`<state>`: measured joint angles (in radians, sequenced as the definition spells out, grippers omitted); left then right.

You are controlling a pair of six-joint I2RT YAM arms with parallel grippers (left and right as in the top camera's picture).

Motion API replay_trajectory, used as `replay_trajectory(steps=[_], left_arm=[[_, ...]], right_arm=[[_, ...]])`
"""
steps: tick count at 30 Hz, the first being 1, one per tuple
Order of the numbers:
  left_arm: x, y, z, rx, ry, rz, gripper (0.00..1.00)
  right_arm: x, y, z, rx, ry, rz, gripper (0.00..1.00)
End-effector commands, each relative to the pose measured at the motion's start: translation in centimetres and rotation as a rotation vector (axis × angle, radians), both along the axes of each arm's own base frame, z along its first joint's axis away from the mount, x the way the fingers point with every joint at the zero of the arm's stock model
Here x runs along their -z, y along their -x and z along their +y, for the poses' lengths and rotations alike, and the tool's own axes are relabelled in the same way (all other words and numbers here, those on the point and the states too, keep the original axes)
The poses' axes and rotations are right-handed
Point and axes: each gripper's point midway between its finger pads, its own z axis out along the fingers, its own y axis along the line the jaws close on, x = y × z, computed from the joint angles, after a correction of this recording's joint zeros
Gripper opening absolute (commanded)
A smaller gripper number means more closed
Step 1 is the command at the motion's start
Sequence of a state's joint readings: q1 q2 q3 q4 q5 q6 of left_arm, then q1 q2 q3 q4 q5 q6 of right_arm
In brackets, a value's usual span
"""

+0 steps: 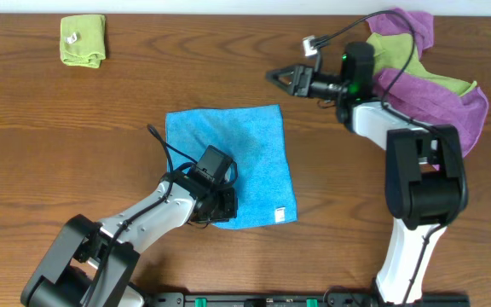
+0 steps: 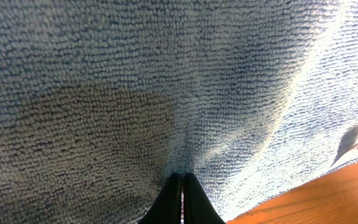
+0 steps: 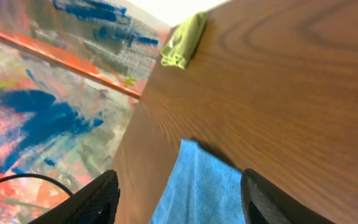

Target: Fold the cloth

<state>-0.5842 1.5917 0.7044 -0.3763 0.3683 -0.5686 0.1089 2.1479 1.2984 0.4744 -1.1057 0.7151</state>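
Shut left jaws rest on cloth [image 1: 239, 145] — tag [image 1: 281, 212] seemingly unreadable.

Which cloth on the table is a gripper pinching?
None: the left gripper is shut, empty, on top of the sky-blue cloth in the middle. The folded lime-green cloth and the purple-and-green pile lie ungripped at the far corners.

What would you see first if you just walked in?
The bright blue cloth in the middle of the table, with the left jaws resting shut on top of it. Then the purple and green cloths heaped at the far right corner.
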Motion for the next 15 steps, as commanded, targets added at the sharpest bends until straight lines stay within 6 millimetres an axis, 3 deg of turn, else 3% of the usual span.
replay_trajectory(steps=[1, 5, 7, 9, 13, 15], left_arm=[[2.8, 1.9, 2.2, 0.01, -0.103, 0.055, 0.06], [1.4, -0.7, 0.4, 0.015, -0.052, -0.025, 0.05], [-0.8, -3.3, -1.3, 0.048, -0.008, -0.101, 0.06], [-3.7, -5.9, -3.3, 0.086, 0.042, -0.182, 0.06], [-7.4, -8.5, -5.0, 0.127, 0.077, -0.268, 0.06], [-8.8, -9.2, -5.3, 0.128, 0.078, -0.286, 0.06]], right_arm=[[-1.3, 0.1, -0.8, -0.063, -0.031, -0.04, 0.61], [-2.6, 0.3, -0.9, -0.114, -0.054, -0.056, 0.6], [-2.5, 0.1, -1.0, -0.109, -0.042, -0.064, 0.61], [-0.7, -0.1, -1.3, -0.069, 0.015, -0.04, 0.61], [4.2, -0.6, -3.4, 0.048, 0.201, 0.044, 0.63], [4.7, -1.6, -4.9, 0.101, 0.26, 0.027, 0.63]])
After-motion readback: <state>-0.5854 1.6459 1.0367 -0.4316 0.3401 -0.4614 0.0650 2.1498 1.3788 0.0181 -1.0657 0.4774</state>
